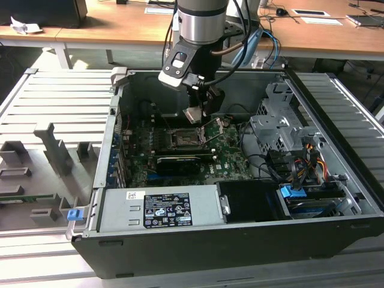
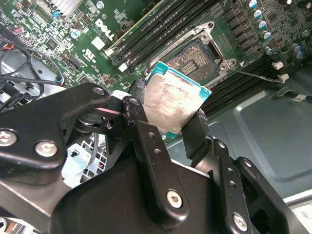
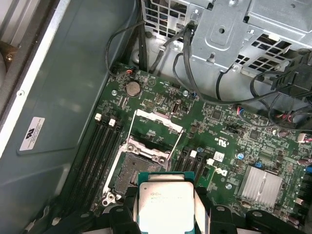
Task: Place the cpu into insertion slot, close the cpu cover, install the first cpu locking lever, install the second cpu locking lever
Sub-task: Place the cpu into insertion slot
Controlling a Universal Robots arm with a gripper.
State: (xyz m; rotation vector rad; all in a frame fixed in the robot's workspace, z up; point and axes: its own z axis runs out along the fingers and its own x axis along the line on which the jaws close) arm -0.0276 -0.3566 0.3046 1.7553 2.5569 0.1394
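Clamped on two opposite edges of the cpu (image 2: 175, 105), the gripper (image 2: 168, 114) is seen inside the open computer case (image 1: 240, 240), held above the insertion slot (image 3: 134, 175) and apart from it. The chip's dull silver face is turned away from the green board (image 3: 219, 126), toward both wrist cameras. Being nearly square, it offers no clear long axis; it is seen tilted in the exterior view. The socket is uncovered, with the cpu cover (image 3: 158, 121) raised off it.
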